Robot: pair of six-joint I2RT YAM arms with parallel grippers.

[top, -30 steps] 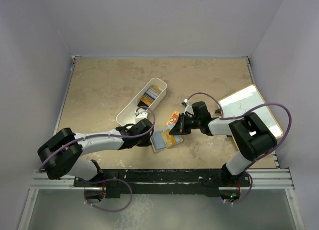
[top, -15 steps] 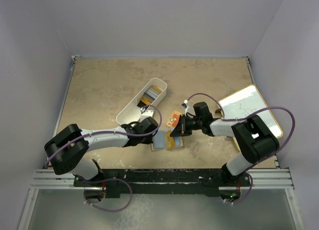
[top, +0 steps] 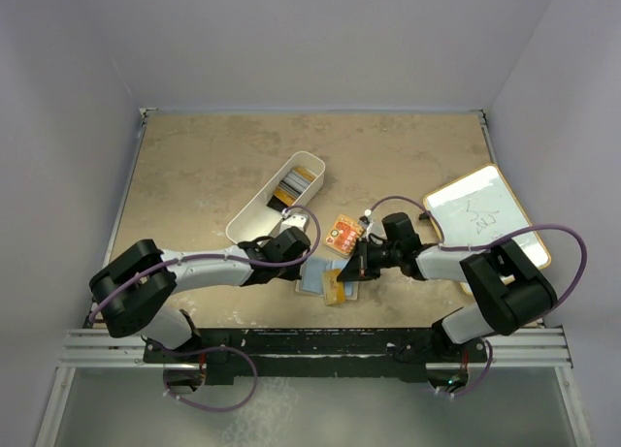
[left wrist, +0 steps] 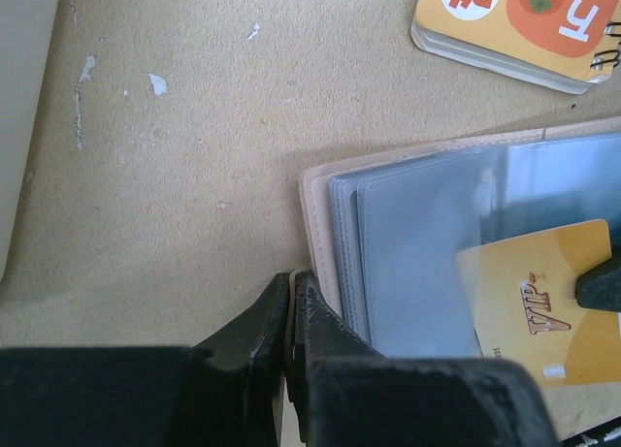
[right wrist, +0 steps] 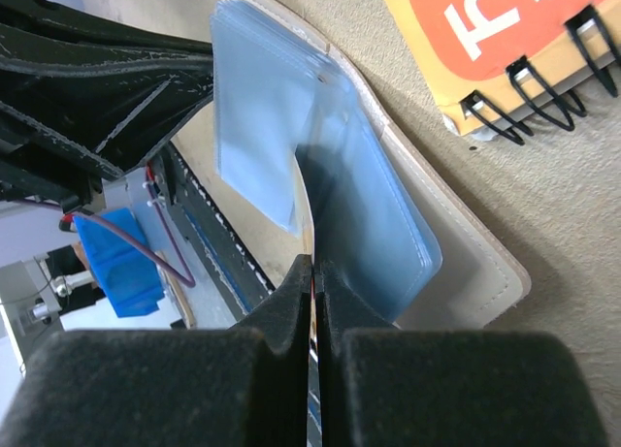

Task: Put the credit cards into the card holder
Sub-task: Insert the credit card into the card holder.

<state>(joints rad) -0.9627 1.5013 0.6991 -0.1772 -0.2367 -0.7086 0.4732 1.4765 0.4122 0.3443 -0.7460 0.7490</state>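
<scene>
The gold card [left wrist: 529,306] is judged light, stiff and slick. It is best taken by a short edge, so that the far edge can lead into a sleeve. It is pinched by a long edge in the closed right hand [right wrist: 312,268] and lies over the near side of the open card holder [left wrist: 315,209]. The card holder is spread open close to the middle of the near edge of the bench [top: 194,166]. Its leather-like cover is judged soft and apt to slide, and its clear sleeves [left wrist: 417,234] floppy and thin-mouthed, so a steadying hold on the cover's rim is called for. The left hand [left wrist: 293,280] is closed on that rim at the holder's left corner. More credit cards [top: 291,185] are seen in the white bin [top: 254,214] farther back, and an orange packet [left wrist: 505,20] lies just behind the holder.

Whether the card's leading edge is inside a sleeve or only on top of one cannot be told. From the right wrist the card is seen edge-on only. The cards in the bin cannot be counted, and from above part of the holder is covered by both hands.
</scene>
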